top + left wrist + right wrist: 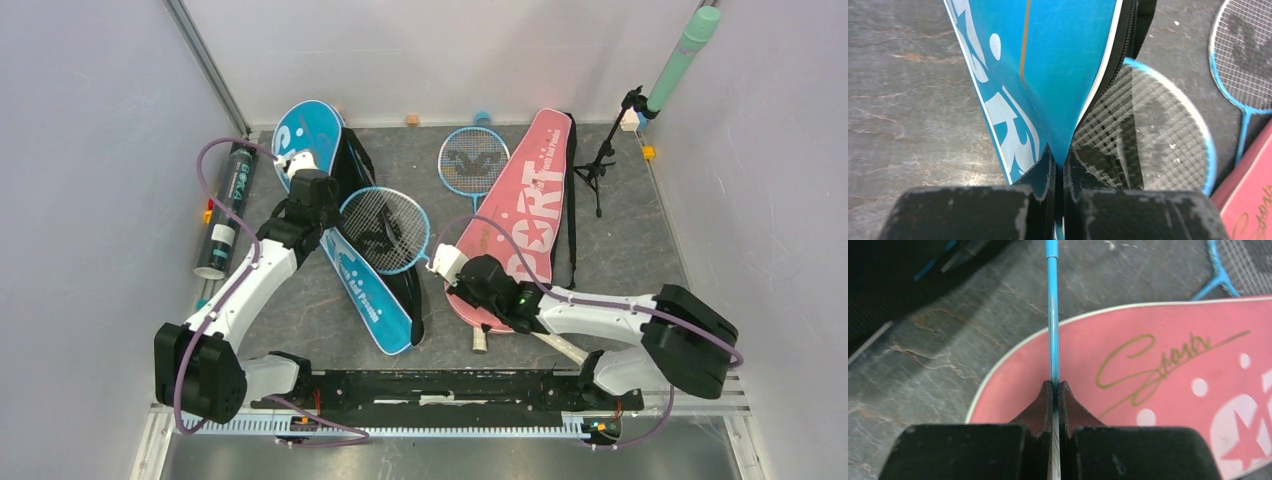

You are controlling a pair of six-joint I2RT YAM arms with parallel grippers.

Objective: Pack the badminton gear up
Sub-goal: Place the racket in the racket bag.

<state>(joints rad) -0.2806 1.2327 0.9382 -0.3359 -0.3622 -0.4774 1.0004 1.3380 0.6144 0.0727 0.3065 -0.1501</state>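
A long blue racket bag point(350, 262) lies open at centre left, its black inside showing. My left gripper point(312, 200) is shut on the edge of the bag's blue flap point(1048, 65), lifting it, as the left wrist view point(1060, 160) shows. The head of a blue racket point(385, 230) lies at the bag's opening point(1148, 130). My right gripper point(462, 283) is shut on that racket's thin blue shaft point(1051, 315), above the lower end of the pink racket bag point(1148, 370). A second blue racket point(473, 160) lies beside the pink bag point(535, 200). A dark tube point(228, 205) rests at the far left.
A small black tripod stand point(600, 165) stands at the back right, with a green cylinder point(685, 55) leaning in the corner above it. Small coloured blocks point(412, 120) sit along the back edge. Walls close in the table on three sides.
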